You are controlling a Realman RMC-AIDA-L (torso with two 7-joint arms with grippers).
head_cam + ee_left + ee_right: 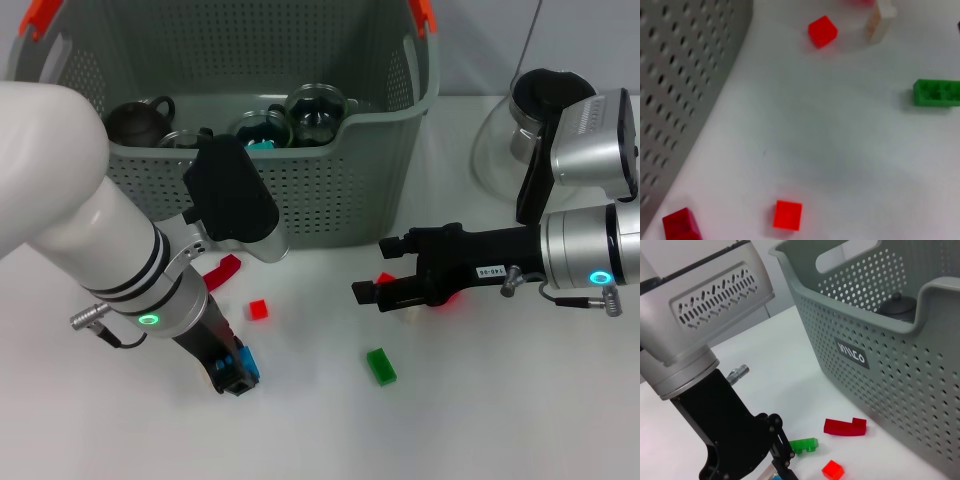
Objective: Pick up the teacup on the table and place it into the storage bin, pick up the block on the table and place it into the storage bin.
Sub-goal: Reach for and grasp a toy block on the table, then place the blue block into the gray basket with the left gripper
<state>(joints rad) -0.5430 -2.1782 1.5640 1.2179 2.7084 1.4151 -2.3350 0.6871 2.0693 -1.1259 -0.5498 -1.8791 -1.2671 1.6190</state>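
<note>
Two arms work over the table (500, 420). We see the storage bin (330, 190) at the rear, glass teacups (318, 110) inside. Left gripper (238, 372) is closing on a blue block (246, 358); right gripper (385, 272) is spread over a beige block (880, 20).

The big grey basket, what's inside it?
Inside the storage bin, the head view shows a dark teapot and several glass teacups, plus something small and teal. The bin's front wall and the left arm cover whatever lies lower down.
</note>
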